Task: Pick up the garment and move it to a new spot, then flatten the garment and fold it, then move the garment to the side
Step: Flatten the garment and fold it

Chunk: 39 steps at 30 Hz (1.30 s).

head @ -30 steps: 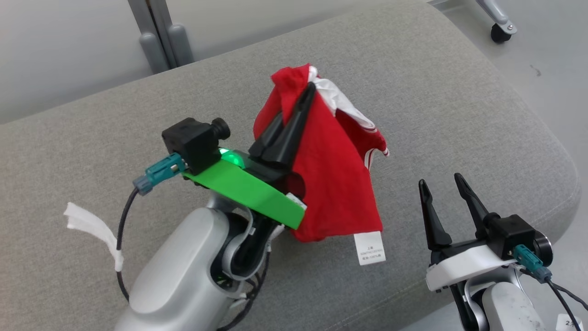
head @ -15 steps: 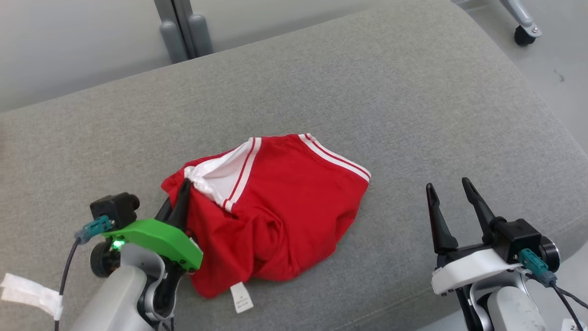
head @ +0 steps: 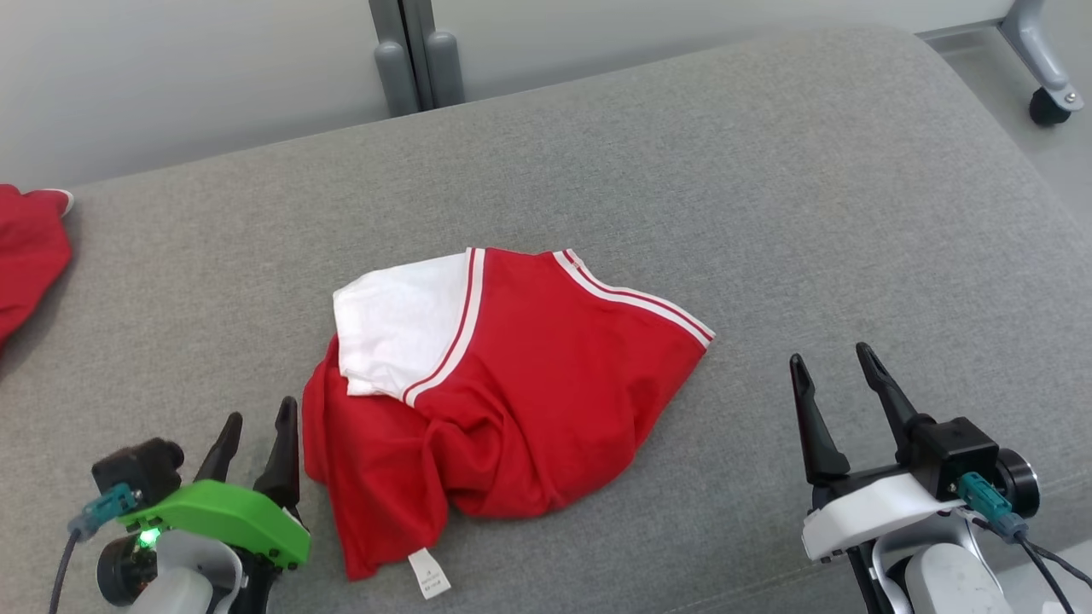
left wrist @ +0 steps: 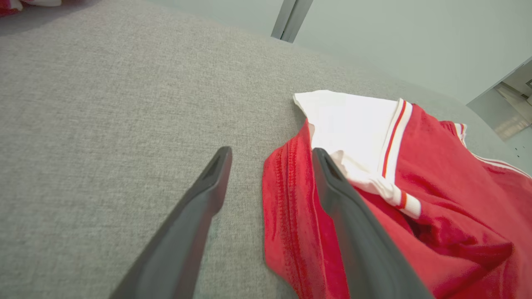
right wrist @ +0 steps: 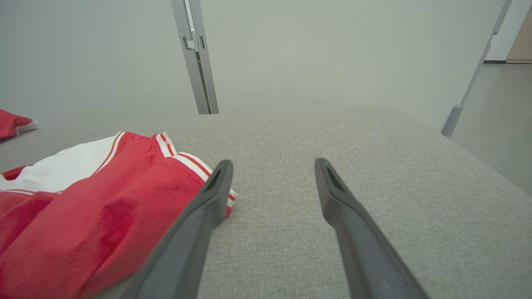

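The garment [head: 520,401] is a red piece with white striped trim and a white inner panel. It lies crumpled in the middle of the grey cushion [head: 682,170], a white label at its near edge. My left gripper [head: 260,414] stands open just off the garment's left edge, holding nothing. In the left wrist view the garment [left wrist: 415,199] lies beside and behind the right finger of my left gripper [left wrist: 270,153]. My right gripper [head: 826,358] is open over bare cushion, right of the garment. In the right wrist view my right gripper [right wrist: 273,164] has the garment [right wrist: 95,199] to its left.
Another red cloth [head: 26,256] lies at the cushion's far left edge. A grey upright post [head: 418,51] stands behind the cushion. A caster wheel [head: 1045,107] sits on the floor at the upper right. The cushion's rounded right edge drops off near my right arm.
My left gripper lowered the garment onto the cushion, opened and let it go, then drew back to its left. The head camera turned. The right gripper stayed open.
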### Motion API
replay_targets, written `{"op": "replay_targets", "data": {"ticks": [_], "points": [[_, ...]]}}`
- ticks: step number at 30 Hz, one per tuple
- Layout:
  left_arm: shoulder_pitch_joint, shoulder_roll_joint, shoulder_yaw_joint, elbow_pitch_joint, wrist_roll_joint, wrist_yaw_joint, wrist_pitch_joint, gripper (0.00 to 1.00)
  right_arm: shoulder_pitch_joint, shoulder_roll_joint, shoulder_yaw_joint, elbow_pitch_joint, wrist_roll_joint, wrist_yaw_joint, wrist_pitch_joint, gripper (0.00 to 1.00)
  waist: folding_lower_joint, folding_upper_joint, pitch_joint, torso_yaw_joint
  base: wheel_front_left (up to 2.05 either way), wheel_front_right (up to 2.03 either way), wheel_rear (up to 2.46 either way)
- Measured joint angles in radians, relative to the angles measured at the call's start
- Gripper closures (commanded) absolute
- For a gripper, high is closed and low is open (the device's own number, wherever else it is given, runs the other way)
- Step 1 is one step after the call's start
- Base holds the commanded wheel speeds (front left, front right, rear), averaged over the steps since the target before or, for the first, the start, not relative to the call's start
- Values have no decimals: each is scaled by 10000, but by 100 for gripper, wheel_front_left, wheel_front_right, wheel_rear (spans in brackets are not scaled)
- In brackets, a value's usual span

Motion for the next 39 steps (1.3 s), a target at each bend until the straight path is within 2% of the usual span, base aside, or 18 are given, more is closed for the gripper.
{"op": "replay_targets", "data": {"ticks": [5,12,19,22,23,24,25,29,32,39], "points": [[1304,119,-2,-1022,-297,228,73,0,152,-4,-8,40,-42,0,0,0,0,0,-206,212,0,0,0],[2580,75,-625,-2366,-466,453,775,0,259,-2,15,8,-151,-2,0,0,0,0,-291,550,0,0,0],[2490,-61,-1231,-1948,-136,700,1256,0,165,-2,140,27,-276,0,0,0,0,0,-115,669,0,0,0],[2343,-163,-1377,-1662,-86,568,1407,0,61,6,196,35,-297,0,0,0,0,0,-89,564,0,0,0],[2312,-247,-1338,-1592,-176,489,1388,24,63,4,169,33,-301,-2,0,0,0,0,-73,527,0,0,0],[2283,-314,-1292,-1501,-267,428,1310,59,67,0,130,27,-301,-2,0,0,0,0,-55,498,0,0,0],[2248,-330,-1292,-1400,-280,372,1294,100,74,-2,111,23,-303,0,0,0,0,0,-46,478,0,0,0],[2101,-309,-1404,-1062,-295,42,1409,100,160,0,56,13,-301,0,0,0,0,0,-57,483,0,0,0],[2128,-194,-1350,-1058,-443,-10,1574,100,292,0,-35,31,-299,0,0,0,0,0,-101,561,0,0,0],[2805,865,-460,-1555,-961,543,1582,100,329,0,-33,63,-221,0,0,0,0,0,-233,960,0,0,0]]}}
